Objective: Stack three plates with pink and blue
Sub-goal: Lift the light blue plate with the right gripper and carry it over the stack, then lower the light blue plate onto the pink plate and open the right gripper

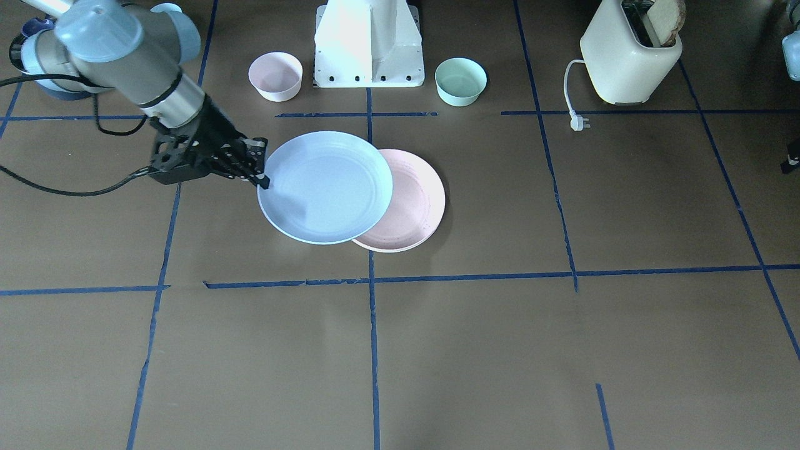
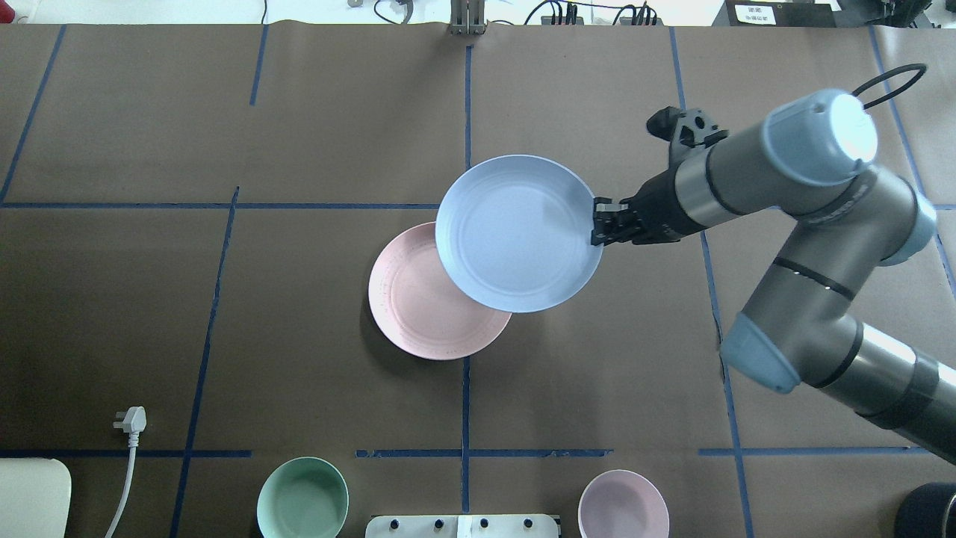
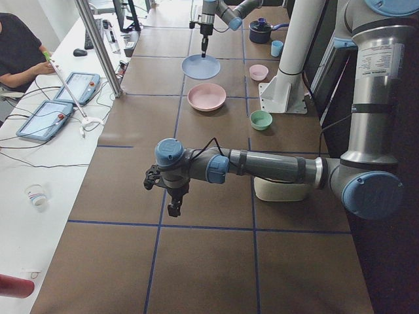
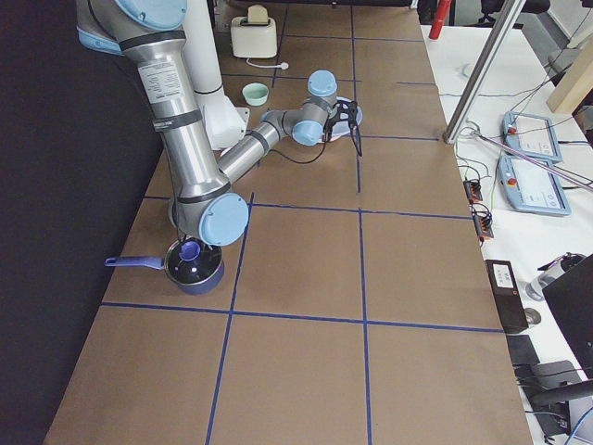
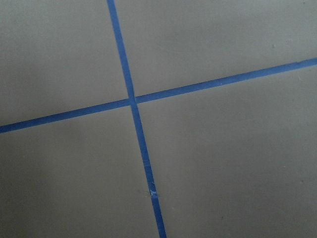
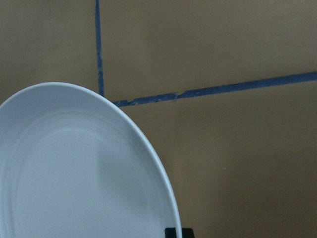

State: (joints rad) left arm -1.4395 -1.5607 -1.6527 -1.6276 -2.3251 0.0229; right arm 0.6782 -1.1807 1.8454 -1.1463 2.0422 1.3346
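The right gripper point(image 2: 597, 224) has its jaws clamped on the right rim of the blue plate point(image 2: 519, 233) and holds it roughly level, overlapping the far right part of the pink plate point(image 2: 418, 314), which rests on the surface point(image 2: 224, 299).

Controlling relation: the centre of the pink plate lies left of and nearer than the jaws, so seating the blue plate calls for travel in that direction. The right arm is the nearer one. The left gripper point(image 3: 174, 208) hangs well apart at the left end; whether its jaws are apart cannot be told.

Count:
- Blue plates: one.
- Pink plates: one.
- Cream-white plates: none separately visible.
- Bowls: two, the pink bowl point(image 2: 623, 504) and the mint-green bowl point(image 2: 302, 499).
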